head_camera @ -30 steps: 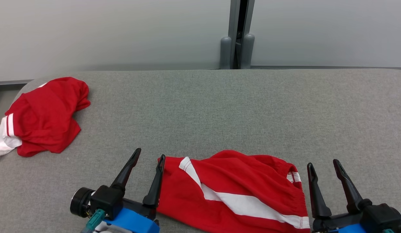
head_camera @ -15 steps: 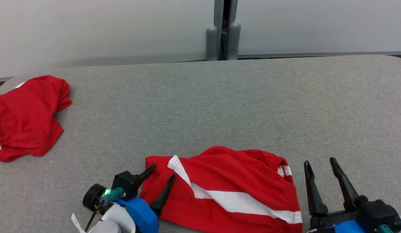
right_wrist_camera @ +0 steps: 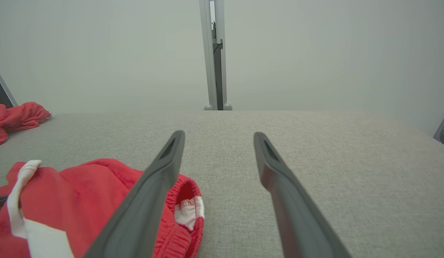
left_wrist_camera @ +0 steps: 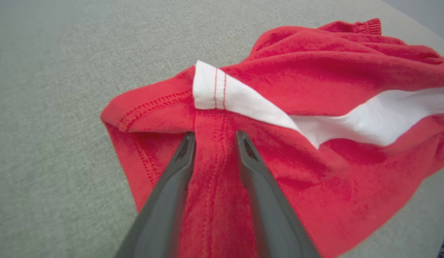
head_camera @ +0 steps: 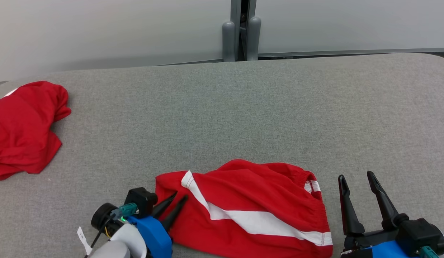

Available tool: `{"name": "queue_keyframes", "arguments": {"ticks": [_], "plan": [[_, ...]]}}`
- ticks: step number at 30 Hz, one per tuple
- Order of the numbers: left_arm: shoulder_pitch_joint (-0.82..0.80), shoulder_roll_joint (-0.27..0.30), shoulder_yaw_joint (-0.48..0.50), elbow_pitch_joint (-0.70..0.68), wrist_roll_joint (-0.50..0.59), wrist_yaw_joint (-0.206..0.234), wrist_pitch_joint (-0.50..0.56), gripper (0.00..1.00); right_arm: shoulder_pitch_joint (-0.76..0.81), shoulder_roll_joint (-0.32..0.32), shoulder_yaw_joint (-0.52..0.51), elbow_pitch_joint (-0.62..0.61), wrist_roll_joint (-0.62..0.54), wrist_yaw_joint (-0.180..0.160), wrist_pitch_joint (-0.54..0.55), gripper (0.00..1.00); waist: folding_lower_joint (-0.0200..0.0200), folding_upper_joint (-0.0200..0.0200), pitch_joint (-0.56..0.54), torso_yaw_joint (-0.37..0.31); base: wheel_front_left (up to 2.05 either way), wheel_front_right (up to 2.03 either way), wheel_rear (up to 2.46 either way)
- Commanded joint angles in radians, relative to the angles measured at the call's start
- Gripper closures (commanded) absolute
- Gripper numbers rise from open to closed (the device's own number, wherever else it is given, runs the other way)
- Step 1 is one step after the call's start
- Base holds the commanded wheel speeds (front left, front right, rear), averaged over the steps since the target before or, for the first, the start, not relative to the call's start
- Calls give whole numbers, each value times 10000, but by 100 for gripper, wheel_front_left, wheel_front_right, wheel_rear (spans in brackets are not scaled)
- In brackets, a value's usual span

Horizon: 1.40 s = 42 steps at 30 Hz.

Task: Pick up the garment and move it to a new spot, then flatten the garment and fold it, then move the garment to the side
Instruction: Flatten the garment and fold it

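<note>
At the desk's (head_camera: 243, 107) near edge the left tool (head_camera: 181, 195) stands narrow, its fingers astride a ridge at the left corner of the red-and-white garment (head_camera: 250, 200); whether it grips, I cannot tell. Just right of the garment, the right tool (head_camera: 355, 175) is wide and empty. Farther off at the left lies a crumpled red cloth (head_camera: 21, 132).

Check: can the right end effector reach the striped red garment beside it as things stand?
Probably yes. The right end effector stands open just beside the striped red garment, with bare grey table between them and nothing in the way.
</note>
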Motion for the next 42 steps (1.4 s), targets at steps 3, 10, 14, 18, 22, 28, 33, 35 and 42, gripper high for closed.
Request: {"name": "queue_keyframes", "arguments": {"ticks": [3,10,14,18,22,28,33,35,42], "plan": [[-482,100,125,83,252,99,-571,100,-102,46,-24,-52,-69,-3,-49,0,-1,0,2,-29,0,0,0],[-1400,-291,417,296,414,300,-1465,100,-144,70,-74,-70,-91,-3,-49,0,-1,0,41,-62,0,0,0],[-1718,-408,682,124,635,605,-2005,100,-103,86,-211,-105,-103,-3,-49,0,-1,0,35,10,0,0,0],[-1313,-414,892,-293,765,803,-2217,100,69,125,-237,-93,-121,-3,-49,0,-1,0,-88,195,0,0,0],[-350,-308,910,-879,854,941,-2286,100,192,151,-194,-55,-96,-3,-49,0,-1,0,-260,402,0,0,0],[1803,-21,866,-2081,1106,1185,-2283,100,367,170,-219,-79,-48,-3,-49,0,-1,0,-371,768,0,0,0],[3006,113,970,-2706,1230,1271,-2287,100,418,118,-251,-106,-36,-3,-49,0,-1,0,-351,989,0,0,0],[3459,187,957,-2820,1298,1197,-2286,100,416,65,-208,-65,-26,-3,-49,0,-1,0,-349,1055,0,0,0],[4086,156,1773,-3222,1501,1515,-2288,0,465,-21,-147,16,30,-3,-49,0,-1,0,-506,1165,0,0,0]]}}
